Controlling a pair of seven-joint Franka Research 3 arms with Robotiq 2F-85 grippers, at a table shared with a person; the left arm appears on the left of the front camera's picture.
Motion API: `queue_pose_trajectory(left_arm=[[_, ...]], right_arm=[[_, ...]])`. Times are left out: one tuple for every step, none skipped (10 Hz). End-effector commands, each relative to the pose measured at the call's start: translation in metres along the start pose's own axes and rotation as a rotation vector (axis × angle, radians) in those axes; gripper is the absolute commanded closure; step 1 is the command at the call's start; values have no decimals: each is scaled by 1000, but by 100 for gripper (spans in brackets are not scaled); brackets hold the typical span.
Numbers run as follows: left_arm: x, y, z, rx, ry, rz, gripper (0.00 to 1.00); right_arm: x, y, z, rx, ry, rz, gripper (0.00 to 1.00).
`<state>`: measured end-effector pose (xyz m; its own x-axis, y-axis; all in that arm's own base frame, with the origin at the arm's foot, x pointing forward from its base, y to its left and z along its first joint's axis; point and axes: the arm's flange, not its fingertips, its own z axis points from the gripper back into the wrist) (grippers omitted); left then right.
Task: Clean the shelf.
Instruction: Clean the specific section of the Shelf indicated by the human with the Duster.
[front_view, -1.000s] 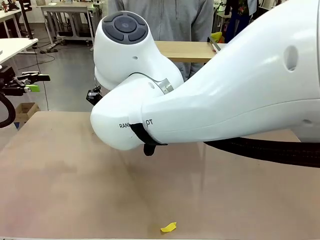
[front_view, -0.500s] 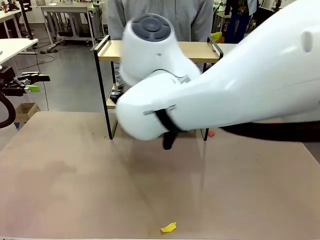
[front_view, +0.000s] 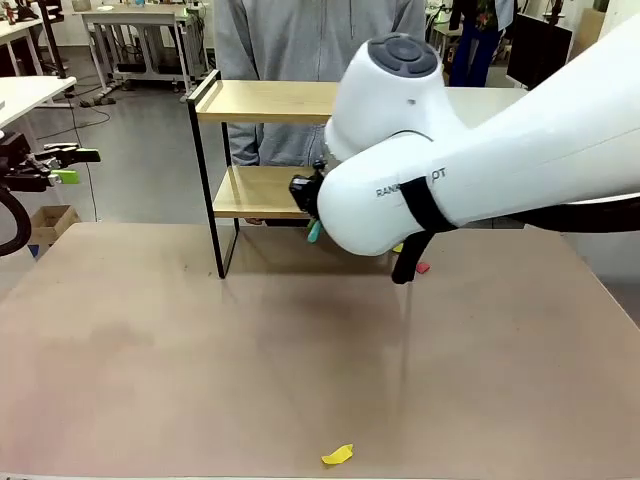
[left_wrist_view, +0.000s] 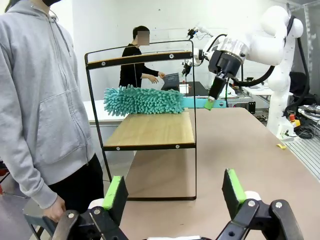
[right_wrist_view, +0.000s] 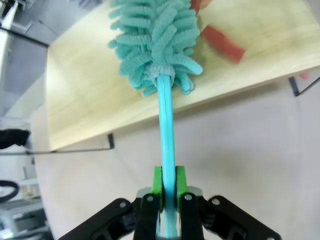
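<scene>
The shelf (front_view: 262, 101) stands at the table's far edge, a black frame with two light wooden boards. A teal fluffy duster (left_wrist_view: 142, 100) lies with its head on the lower board (left_wrist_view: 155, 131). My right gripper (right_wrist_view: 167, 184) is shut on the duster's thin teal handle (right_wrist_view: 165, 120), just in front of the shelf (right_wrist_view: 90, 95). Red paper scraps (right_wrist_view: 223, 44) lie on the board beside the duster head (right_wrist_view: 152, 40). In the front view my right arm (front_view: 480, 170) hides the shelf's right half. My left gripper (left_wrist_view: 174, 192) is open and holds nothing, off the table's left side (front_view: 68, 166).
A person in a grey hoodie (left_wrist_view: 45, 105) (front_view: 320, 40) stands behind the shelf. A yellow scrap (front_view: 337, 455) lies near the table's front edge, a red one (front_view: 422, 267) under my right arm. A pink scrap (right_wrist_view: 303, 76) sits by the shelf's foot.
My right arm has swung to the right, uncovering the shelf's left half and lower board. The left arm has stayed still.
</scene>
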<state>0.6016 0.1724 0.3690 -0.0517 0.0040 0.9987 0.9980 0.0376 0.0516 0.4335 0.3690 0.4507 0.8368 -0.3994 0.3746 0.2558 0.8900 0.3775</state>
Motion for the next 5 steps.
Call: queue_pose_trajectory(left_arm=[[2, 0, -1, -6, 6, -12, 0], [2, 0, -1, -6, 6, -12, 0], [2, 0, -1, -6, 6, -12, 0], [2, 0, -1, -6, 6, -12, 0], [2, 0, -1, -6, 6, -12, 0]], right_arm=[[-14, -70, 74, -21, -23, -38, 87], [-10, -84, 83, -32, -33, -52, 87], [-7, -98, 93, -54, -33, -63, 87], [-5, -110, 100, -82, -33, -69, 87], [-4, -122, 107, -115, -29, -73, 87]])
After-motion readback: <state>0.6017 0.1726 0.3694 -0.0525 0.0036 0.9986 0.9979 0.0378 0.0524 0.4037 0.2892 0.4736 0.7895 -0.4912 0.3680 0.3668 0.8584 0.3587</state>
